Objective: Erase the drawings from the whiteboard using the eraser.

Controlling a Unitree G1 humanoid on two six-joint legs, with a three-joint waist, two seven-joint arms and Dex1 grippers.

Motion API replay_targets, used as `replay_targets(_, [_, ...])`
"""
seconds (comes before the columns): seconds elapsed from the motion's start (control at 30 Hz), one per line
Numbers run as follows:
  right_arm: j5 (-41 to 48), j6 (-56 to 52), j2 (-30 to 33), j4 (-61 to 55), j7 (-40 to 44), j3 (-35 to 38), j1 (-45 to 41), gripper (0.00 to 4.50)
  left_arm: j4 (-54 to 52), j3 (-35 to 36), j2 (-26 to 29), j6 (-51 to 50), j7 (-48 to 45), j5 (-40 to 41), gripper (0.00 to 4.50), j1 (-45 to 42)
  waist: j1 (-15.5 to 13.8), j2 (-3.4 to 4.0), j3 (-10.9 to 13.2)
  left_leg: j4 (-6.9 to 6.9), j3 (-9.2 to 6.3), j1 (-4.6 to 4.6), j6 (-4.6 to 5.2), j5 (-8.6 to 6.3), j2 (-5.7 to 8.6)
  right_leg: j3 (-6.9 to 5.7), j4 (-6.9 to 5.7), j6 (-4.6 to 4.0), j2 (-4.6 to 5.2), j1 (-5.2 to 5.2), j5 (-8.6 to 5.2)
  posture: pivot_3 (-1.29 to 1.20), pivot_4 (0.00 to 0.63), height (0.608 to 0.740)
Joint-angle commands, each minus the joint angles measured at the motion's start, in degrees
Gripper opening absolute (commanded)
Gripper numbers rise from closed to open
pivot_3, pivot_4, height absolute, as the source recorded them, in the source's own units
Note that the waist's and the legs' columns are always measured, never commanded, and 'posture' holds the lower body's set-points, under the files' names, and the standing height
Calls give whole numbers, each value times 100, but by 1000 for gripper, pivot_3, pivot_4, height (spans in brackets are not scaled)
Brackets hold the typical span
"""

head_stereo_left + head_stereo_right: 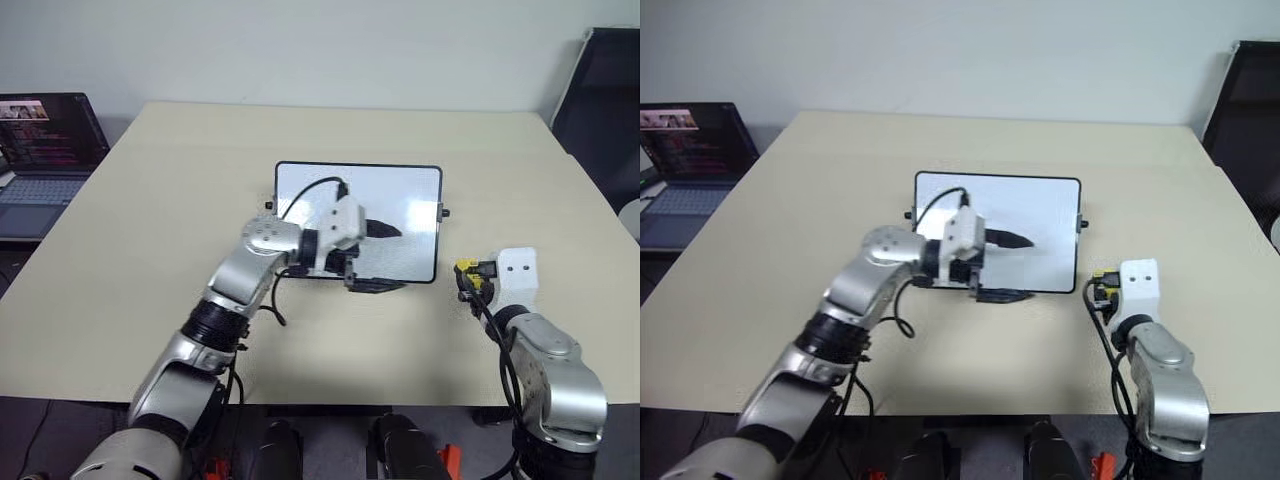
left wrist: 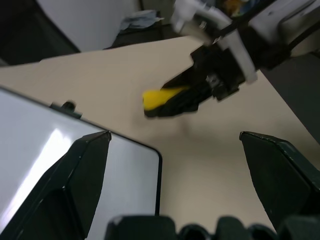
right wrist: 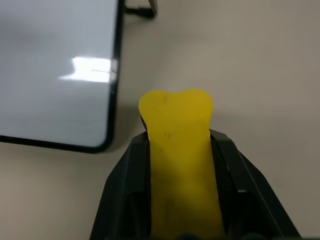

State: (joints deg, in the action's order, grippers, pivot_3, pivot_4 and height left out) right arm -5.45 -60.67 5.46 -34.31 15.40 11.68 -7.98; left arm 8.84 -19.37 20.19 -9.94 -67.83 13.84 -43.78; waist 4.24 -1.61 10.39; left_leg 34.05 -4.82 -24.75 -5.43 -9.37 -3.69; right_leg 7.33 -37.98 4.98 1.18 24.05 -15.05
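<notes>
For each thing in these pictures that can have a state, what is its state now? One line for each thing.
whiteboard: lies flat on the table, no red drawings visible on its surface.
eraser: squeezed between the right gripper's fingers, off the board, to its right.
left gripper: open, empty, over the board's near right corner.
right gripper: shut on the eraser.
laptop: open, screen lit.

A beige table [image 1: 150,200] stands before a plain pale wall [image 1: 320,50], an open laptop [image 1: 45,150] just beside it.
</notes>
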Motion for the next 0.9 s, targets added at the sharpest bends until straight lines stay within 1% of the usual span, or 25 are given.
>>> replay_targets(0.03, [109, 426, -20, 345, -390, 378, -212, 1140, 201, -104, -165, 342, -197, -108, 4500, -166, 21, 2, 1, -7, -2, 0, 1, 0, 0, -1, 0, 3, -1, 1, 0, 0, 150, 740])
replay_targets(0.1, [188, 598, 1, 619, -494, 518, -300, 1140, 347, -123, -283, 462, -214, -165, 4500, -255, 28, 2, 2, -11, -4, -1, 1, 0, 0, -3, -1, 29, -2, 3, 9, 0, 150, 740])
replay_targets(0.23, [415, 870, 34, 997, -617, 733, -476, 1140, 534, -166, -354, 727, -256, -349, 4500, -337, 39, 2, 2, -12, -6, -4, 2, -1, 1, -3, 3, 34, -2, 1, 8, 0, 150, 740])
replay_targets(0.3, [499, 1027, 83, 1222, -665, 808, -540, 1852, 552, -156, -368, 755, -265, -373, 4500, -328, 42, 3, 2, -12, -6, -3, 2, -1, 1, -3, 2, 34, -2, 0, 8, 0, 150, 740])
replay_targets(0.33, [560, 1138, 95, 1325, -668, 850, -574, 2033, 534, -141, -374, 740, -264, -370, 4500, -308, 43, 3, 2, -11, -6, -3, 2, -1, 1, -4, 2, 33, -2, 0, 8, 0, 150, 740])
replay_targets(0.4, [640, 1278, 149, 1481, -694, 886, -617, 2620, 483, -102, -383, 681, -251, -356, 4500, -261, 44, 3, 2, -10, -6, -3, 2, -1, 1, -3, 2, 33, -2, 0, 8, 0, 150, 740])
replay_targets(0.57, [867, 1638, 291, 1780, -693, 933, -625, 4470, 313, 70, -287, 479, -106, -287, 4500, -69, 53, 6, 3, -10, -6, -3, 2, -1, 0, -3, 0, 34, -2, -1, 8, 0, 150, 740])
replay_targets(0.67, [1071, 1655, 407, 1450, -518, 843, -480, 4470, 67, 271, -152, 194, 61, -175, 4500, 98, 55, 13, 7, -10, -6, -3, 2, -1, 1, -2, -1, 37, -2, 0, 10, 0, 150, 740])
replay_targets(0.73, [1197, 1565, 540, 865, -380, 748, -263, 4470, -272, 525, 74, -89, 211, -48, 4500, 361, 58, 20, 9, -11, -9, -3, 2, -1, 0, -5, -2, 37, -3, 0, 10, 0, 150, 740])
replay_targets(0.83, [1342, 1411, 781, -343, -110, 370, 378, 4470, -1139, 1378, 446, -965, 808, 463, 4500, 1112, 83, 34, 7, -18, -9, -3, 3, -1, -2, -2, -3, 40, -3, 2, 5, 0, 150, 740])
replay_targets(0.87, [1392, 1435, 826, -542, -74, 360, 538, 4470, -1385, 1516, 476, -1188, 997, 564, 4500, 1290, 86, 34, 8, -19, -11, 0, 3, -2, -4, -6, -7, 36, -4, 1, 1, 0, 150, 740])
replay_targets(0.9, [1399, 1619, 625, -884, -187, 197, 880, 4470, -1780, 1988, 365, -1515, 1587, 728, 4500, 1740, 75, 34, 7, -20, -15, 0, 4, -2, -5, -9, -7, 33, -7, 2, 0, 0, 150, 740])
